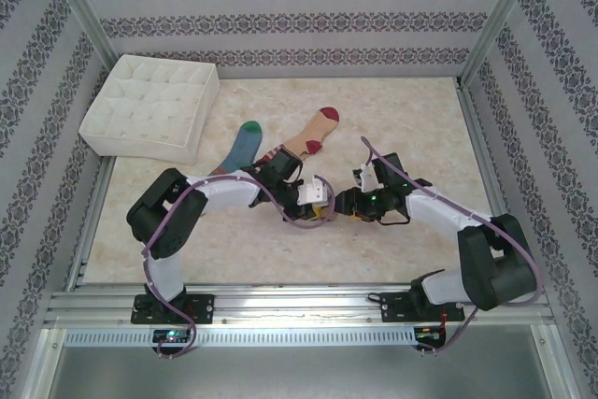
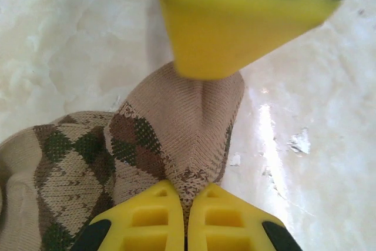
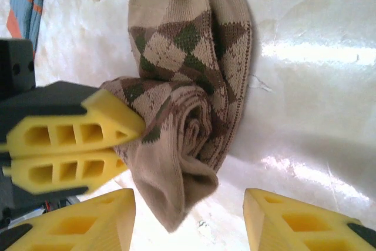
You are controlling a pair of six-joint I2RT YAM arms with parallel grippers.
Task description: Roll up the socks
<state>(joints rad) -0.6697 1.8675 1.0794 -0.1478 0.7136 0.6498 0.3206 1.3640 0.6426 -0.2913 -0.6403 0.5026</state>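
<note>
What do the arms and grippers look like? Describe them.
The left arm and right arm have white links and bulky black joints, each with a purplish cable looped alongside. The left gripper and right gripper have yellow wedge-shaped fingers with rectangular cut-outs, on black mounts.

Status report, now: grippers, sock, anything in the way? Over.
Left gripper shut on argyle sock. Right gripper open, straddling its rolled end. Blue sock, tan sock lie apart, nothing blocking.
</note>
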